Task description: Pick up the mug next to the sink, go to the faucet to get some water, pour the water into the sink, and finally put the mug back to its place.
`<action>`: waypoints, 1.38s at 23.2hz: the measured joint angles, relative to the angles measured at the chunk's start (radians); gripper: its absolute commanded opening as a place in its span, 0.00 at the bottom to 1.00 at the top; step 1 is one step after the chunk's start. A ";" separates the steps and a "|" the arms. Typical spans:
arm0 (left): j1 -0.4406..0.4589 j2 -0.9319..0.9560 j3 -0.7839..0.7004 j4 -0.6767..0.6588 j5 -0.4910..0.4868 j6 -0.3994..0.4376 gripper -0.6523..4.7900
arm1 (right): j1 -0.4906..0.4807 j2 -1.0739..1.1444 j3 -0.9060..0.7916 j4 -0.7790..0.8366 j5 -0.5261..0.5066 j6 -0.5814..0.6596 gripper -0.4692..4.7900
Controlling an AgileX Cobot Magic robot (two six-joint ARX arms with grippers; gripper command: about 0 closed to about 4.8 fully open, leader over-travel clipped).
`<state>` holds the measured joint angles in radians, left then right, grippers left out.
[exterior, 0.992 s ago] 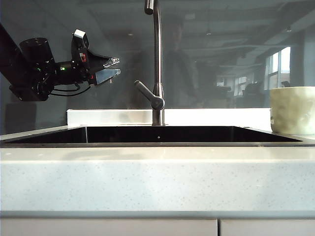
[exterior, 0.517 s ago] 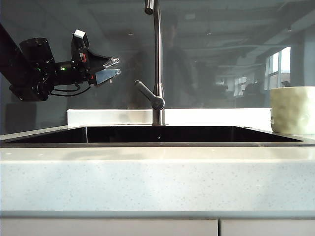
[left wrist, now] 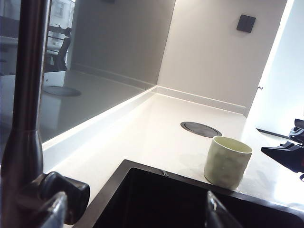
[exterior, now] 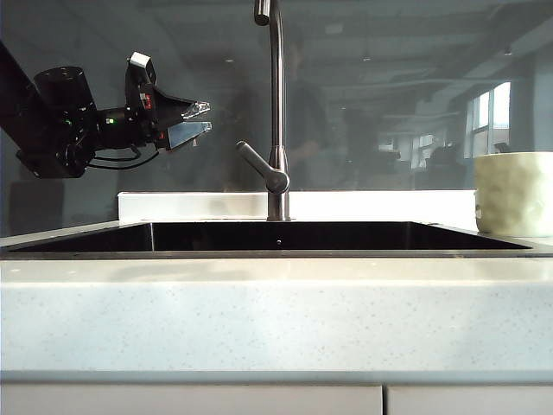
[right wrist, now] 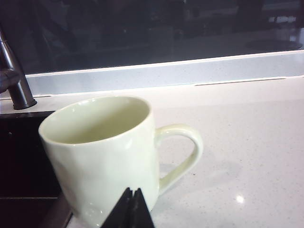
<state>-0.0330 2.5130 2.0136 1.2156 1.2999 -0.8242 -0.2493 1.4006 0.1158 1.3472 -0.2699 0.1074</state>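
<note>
Mug (exterior: 513, 194) sits on the counter at three o'clock of the sink (exterior: 276, 235), ungrasped. My left gripper (exterior: 197, 120) hangs released near the faucet (exterior: 275, 112). My right gripper (right wrist: 129, 209) is clenched empty before it; everything remains.

Exterior view is dim and backlit, dark glass behind reflecting windows, with a bright strip along the backsplash; the sink (exterior: 285, 237) interior reads near black. Left wrist view is overexposed at one edge, and the faucet (left wrist: 26, 118) close to the lens is blurred. Right wrist view is sharp on the mug (right wrist: 102, 152), which casts a soft shadow on the counter (right wrist: 247, 156), with small specular dots.
</note>
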 measured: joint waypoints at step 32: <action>0.029 -1.377 -0.016 -1.952 -0.794 0.896 0.80 | 0.000 0.000 0.000 -0.002 0.000 0.000 0.09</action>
<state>-0.0040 1.1362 1.9976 -0.7368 0.5056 0.0723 -0.2493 1.4010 0.1154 1.3457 -0.2699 0.1074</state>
